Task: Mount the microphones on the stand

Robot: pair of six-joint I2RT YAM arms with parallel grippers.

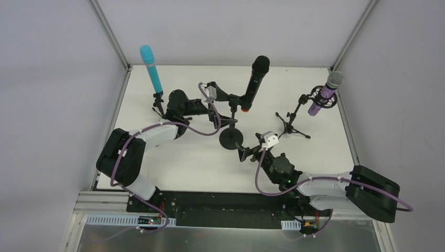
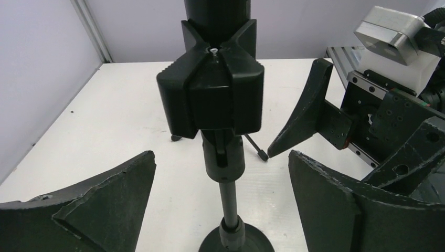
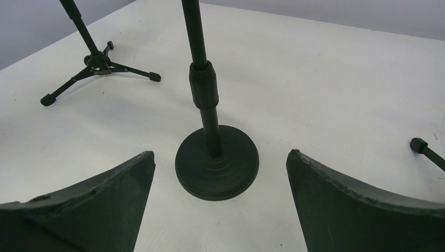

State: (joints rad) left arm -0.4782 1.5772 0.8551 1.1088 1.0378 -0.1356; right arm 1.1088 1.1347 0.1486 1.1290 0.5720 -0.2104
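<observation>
The black microphone [image 1: 255, 80] with an orange end ring sits tilted in the clip [image 2: 210, 89] of the round-base stand [image 1: 231, 138] at mid table. My left gripper [image 1: 226, 109] is open, its fingers either side of the stand's pole [image 2: 229, 195] without touching it. From the near right, my right gripper [image 1: 247, 148] faces the round base [image 3: 216, 163], open and empty. The turquoise microphone [image 1: 150, 69] stands upright on a small stand at the far left. Over at the far right, the purple microphone [image 1: 326, 92] rests in a shock mount on a tripod [image 1: 290, 126].
The tripod's legs [image 3: 97, 65] spread just right of the round base. Both fingers of the right gripper [image 2: 307, 118] show close in the left wrist view. White walls and metal posts [image 1: 111, 32] bound the table on three sides.
</observation>
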